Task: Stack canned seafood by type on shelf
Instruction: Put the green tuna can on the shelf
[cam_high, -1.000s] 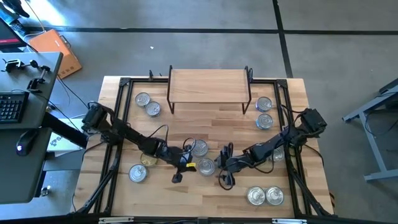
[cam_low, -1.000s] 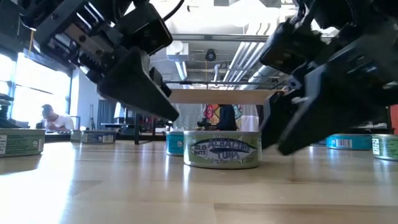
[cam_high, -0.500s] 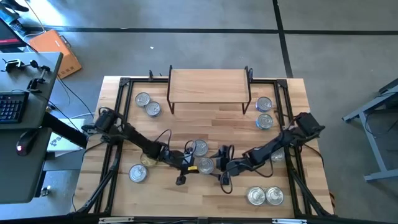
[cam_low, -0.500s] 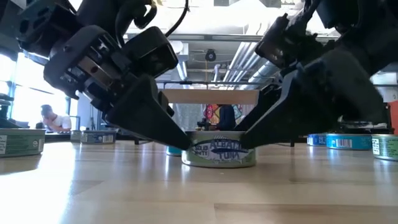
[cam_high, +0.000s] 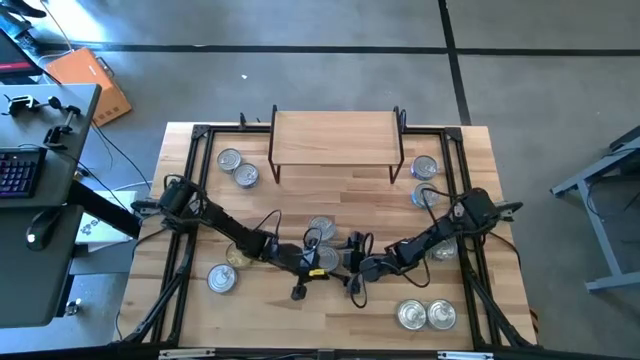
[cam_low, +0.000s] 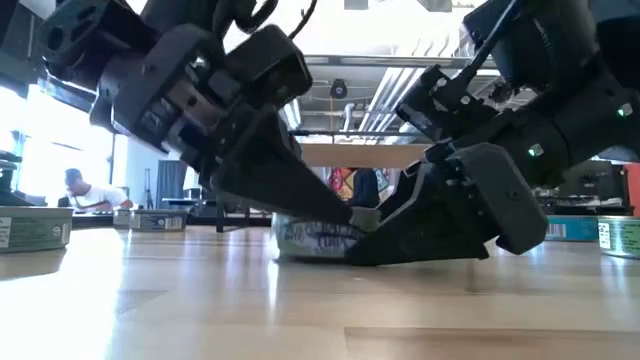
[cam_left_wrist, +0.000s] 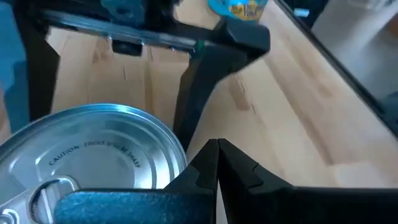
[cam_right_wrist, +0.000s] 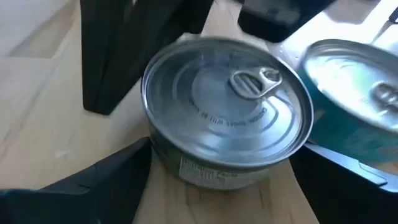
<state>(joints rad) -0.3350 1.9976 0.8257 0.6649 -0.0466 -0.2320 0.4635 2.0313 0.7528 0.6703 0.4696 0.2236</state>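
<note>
The silver top of the can (cam_left_wrist: 93, 155) at the lower left of the left wrist view has small raised letters. They start with the word "CAUTION". The other words are too small to read.

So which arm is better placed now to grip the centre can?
Probably right. The right gripper is open with its fingers on both sides of the can; the can lies beside the left gripper, not inside it.

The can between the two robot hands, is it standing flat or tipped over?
Standing flat. The can sits lid-up on the table, pull tab on top, with the right gripper around it.
</note>
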